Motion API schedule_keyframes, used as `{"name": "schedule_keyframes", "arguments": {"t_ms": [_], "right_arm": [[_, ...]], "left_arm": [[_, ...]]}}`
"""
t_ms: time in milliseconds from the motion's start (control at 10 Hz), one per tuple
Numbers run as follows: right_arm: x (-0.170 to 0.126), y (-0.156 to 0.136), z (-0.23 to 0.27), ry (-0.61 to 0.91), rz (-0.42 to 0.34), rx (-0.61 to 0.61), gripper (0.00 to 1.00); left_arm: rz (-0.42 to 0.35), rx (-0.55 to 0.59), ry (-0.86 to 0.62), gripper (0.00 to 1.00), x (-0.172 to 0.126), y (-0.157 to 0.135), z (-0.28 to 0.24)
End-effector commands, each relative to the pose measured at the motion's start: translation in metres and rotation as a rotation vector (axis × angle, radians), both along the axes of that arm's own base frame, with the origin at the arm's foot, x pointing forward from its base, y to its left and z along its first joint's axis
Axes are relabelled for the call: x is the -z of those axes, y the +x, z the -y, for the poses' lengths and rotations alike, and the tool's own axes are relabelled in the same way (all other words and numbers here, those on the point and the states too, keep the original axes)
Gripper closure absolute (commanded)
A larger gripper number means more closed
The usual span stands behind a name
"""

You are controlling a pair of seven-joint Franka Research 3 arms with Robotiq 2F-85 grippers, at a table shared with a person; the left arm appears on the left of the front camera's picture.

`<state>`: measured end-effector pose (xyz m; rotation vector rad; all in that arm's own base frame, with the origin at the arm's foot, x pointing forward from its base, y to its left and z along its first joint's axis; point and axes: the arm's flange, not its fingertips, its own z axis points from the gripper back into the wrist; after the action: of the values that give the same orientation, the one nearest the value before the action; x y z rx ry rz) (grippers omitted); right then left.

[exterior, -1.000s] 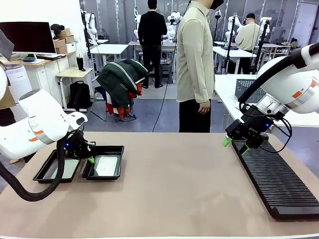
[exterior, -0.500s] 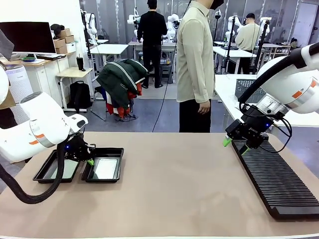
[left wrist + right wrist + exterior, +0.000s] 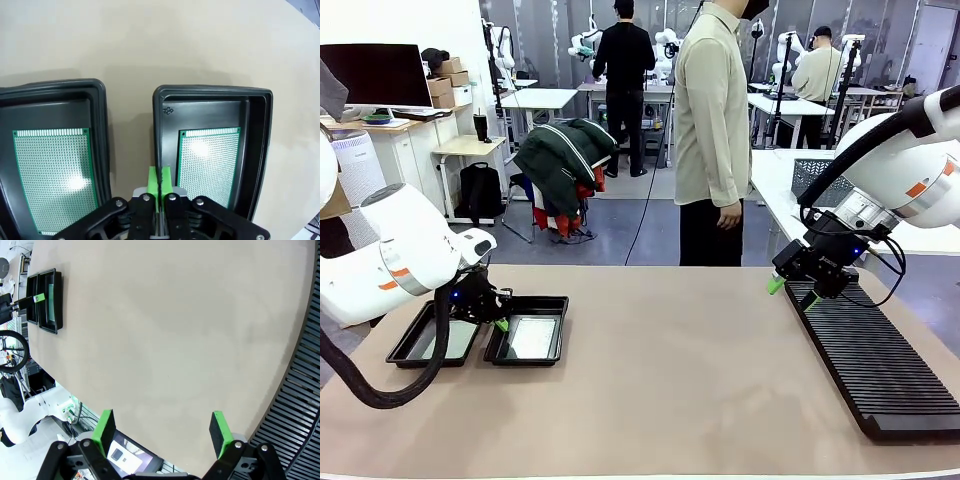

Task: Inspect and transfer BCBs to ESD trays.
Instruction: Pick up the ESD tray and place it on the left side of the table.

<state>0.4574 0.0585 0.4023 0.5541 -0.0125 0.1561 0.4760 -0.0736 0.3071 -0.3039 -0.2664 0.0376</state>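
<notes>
Two black ESD trays sit side by side at the table's left, the left tray (image 3: 420, 352) (image 3: 97, 115) and the right tray (image 3: 556, 335) (image 3: 215, 93). Each holds a green BCB lying flat (image 3: 52, 175) (image 3: 207, 160) (image 3: 532, 338). My left gripper (image 3: 501, 323) (image 3: 160, 182) is at the right tray's left wall, its green pads closed with the wall pinched between them. My right gripper (image 3: 790, 291) (image 3: 162, 432) hangs open and empty above the far end of the black slotted rack (image 3: 880, 360), far from the trays.
The long ribbed rack (image 3: 300, 405) runs along the table's right side. A person (image 3: 710, 130) stands at the far edge, hands down. A grey mesh basket (image 3: 820, 175) sits on another table behind. Bare tan tabletop (image 3: 670, 370) spans the middle.
The left arm has shifted only very slightly by the trays, staying shut. The right arm has not moved.
</notes>
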Motion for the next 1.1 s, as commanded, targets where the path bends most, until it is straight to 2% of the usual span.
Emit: {"name": "schedule_keyframes", "arguments": {"t_ms": [0,600,1000], "right_arm": [[-0.0003,0.0005,-0.0016,-0.025,-0.001,0.023,0.0],[-0.0003,0.0005,-0.0016,-0.025,-0.001,0.023,0.0],[-0.0003,0.0005,-0.0016,-0.025,-0.001,0.023,0.0]], "left_arm": [[-0.004,-0.003,-0.01,0.97,-0.0009,0.0009,0.0004],[0.0,-0.001,0.005,0.97,-0.0003,-0.0001,0.0012],[-0.008,-0.021,0.081,0.61,-0.0088,0.0005,0.0057]]}}
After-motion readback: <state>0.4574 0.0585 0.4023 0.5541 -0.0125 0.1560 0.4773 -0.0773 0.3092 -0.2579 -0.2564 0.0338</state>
